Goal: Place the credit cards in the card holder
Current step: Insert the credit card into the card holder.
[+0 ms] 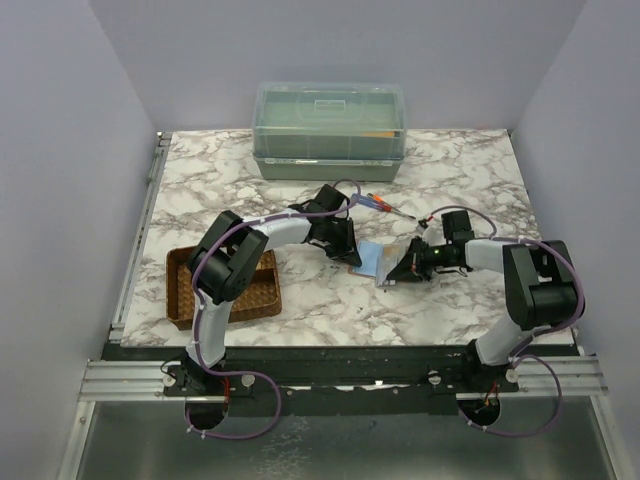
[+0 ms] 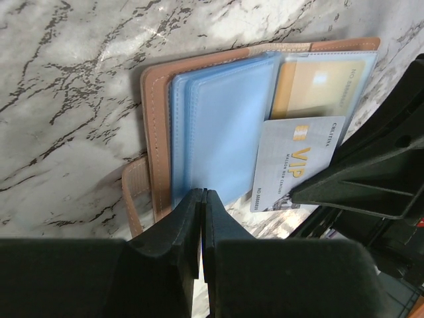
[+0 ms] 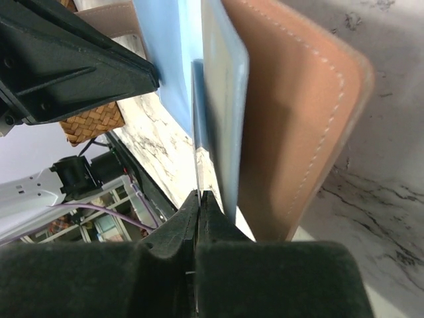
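Note:
The card holder (image 1: pixel 372 258) lies open at mid-table, tan leather with light blue plastic sleeves (image 2: pixel 218 126). A tan-gold card (image 2: pixel 318 86) sits inside one sleeve. My left gripper (image 2: pixel 202 193) is shut at the near edge of a blue sleeve, seemingly pinching it; it also shows in the top view (image 1: pixel 347 255). My right gripper (image 3: pixel 197 195) is shut on a silver-white VIP card (image 2: pixel 295 162), held edge-on against the sleeves beside the raised leather cover (image 3: pixel 298 112). The right gripper (image 1: pixel 398 270) is at the holder's right edge.
A brown woven tray (image 1: pixel 180 290) stands at the front left and shows in the right wrist view (image 3: pixel 93 122). Red-and-blue screwdrivers (image 1: pixel 385 205) lie behind the holder. A clear lidded box (image 1: pixel 330 130) stands at the back.

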